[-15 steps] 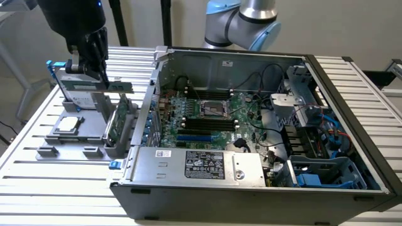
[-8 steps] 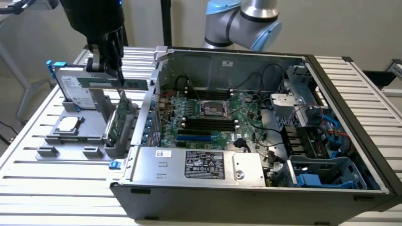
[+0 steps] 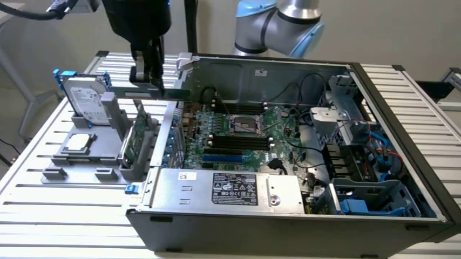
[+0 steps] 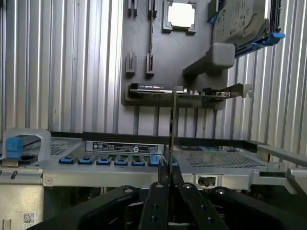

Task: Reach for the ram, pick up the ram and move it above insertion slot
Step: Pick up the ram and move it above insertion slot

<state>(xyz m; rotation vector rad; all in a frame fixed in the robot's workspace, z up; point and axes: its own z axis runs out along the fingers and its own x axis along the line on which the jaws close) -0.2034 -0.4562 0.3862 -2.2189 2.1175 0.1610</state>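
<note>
Gripper (image 3: 148, 81) closed on the ram (image 3: 162, 93), with the two fingers pinching the thin green stick between them; the wrist view shows the same hold, the ram (image 4: 172, 129) seen edge-on as a narrow line running straight out from between the fingers (image 4: 157, 201). Held clear of the grey holder (image 3: 101, 140) beneath the gripper, the ram hangs just under the fingertips with its long axis level, one end reaching out past the fingers toward the open computer case (image 3: 403, 178). Below and beside the gripper, on the holder, stand the hard drive (image 3: 85, 103) with blue rails, the taller green card (image 3: 137, 137) and a square chip (image 3: 78, 142); none of these touches the ram. Dark memory slots (image 3: 234, 143) lie on the green board (image 3: 277, 137) inside the case, lower than the gripper and off toward the exterior view's right. Judged from this, the ram is lifted but not yet over the slots, being near the case's side wall. Whether its long axis matches the slots' direction cannot be told with confidence.
</note>
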